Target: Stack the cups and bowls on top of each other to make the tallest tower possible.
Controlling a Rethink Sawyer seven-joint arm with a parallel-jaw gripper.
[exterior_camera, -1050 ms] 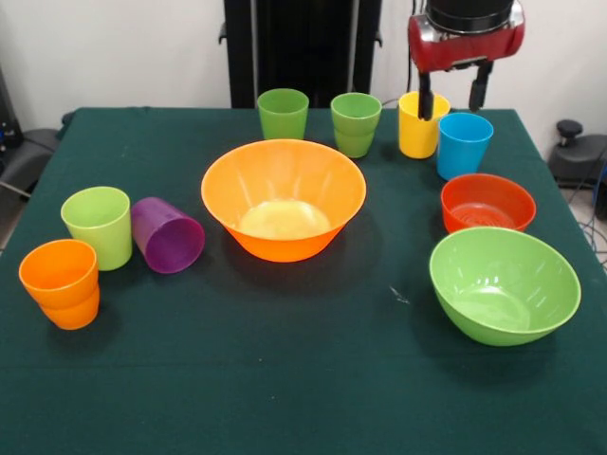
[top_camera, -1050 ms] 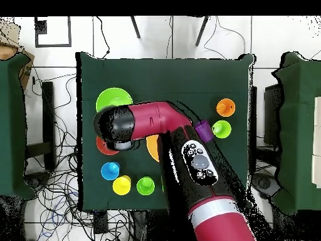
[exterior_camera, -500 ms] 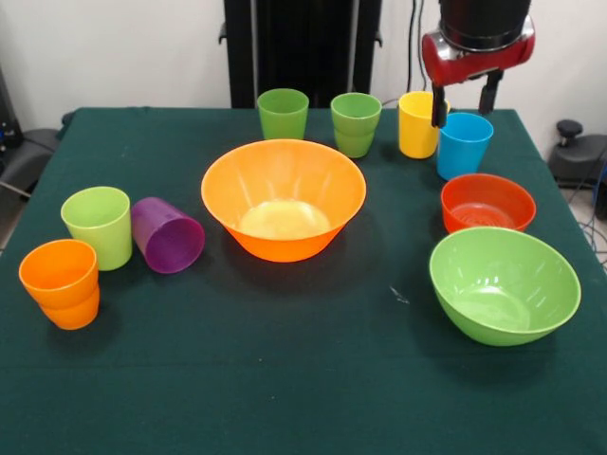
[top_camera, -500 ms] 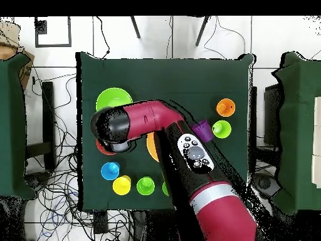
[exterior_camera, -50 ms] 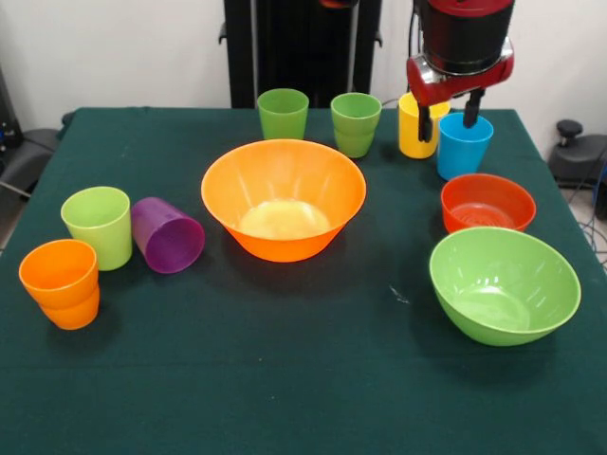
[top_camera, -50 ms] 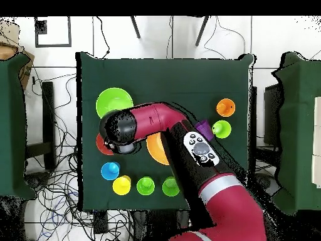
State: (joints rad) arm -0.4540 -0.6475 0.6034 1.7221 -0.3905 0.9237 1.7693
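At the desk's far right, your gripper (exterior_camera, -50 ms: 448, 114) hangs with its jaws parted and empty, one finger down before the yellow cup (exterior_camera, -50 ms: 414, 125), the other only lining up with the blue cup (exterior_camera, -50 ms: 464, 144) in the front view.

Items, working outward:
- Blue cup: upright, just beside the yellow cup at its 4 o'clock.
- Red-orange bowl (exterior_camera, -50 ms: 487, 203): at 6 o'clock from the blue cup, near it.
- Lime-green bowl (exterior_camera, -50 ms: 504, 284): further along 6 o'clock, just beside the red-orange bowl.
- Two green cups (exterior_camera, -50 ms: 356, 123) (exterior_camera, -50 ms: 283, 114): at 9 o'clock from the yellow cup, upright in the same row.
- Large orange bowl (exterior_camera, -50 ms: 284, 199): mid-desk.
- Purple cup (exterior_camera, -50 ms: 167, 235): on its side, touching a lime cup (exterior_camera, -50 ms: 98, 227); the orange cup (exterior_camera, -50 ms: 61, 283) stands at 7 o'clock from that.

Risks, as you should judge them: the jaws are by the red-orange bowl, so a descent may hit its rim; a closing finger could nudge that bowl.

Nothing is stacked yet. In the overhead view the arm (top_camera, -50 ms: 157, 119) covers part of the orange bowl.
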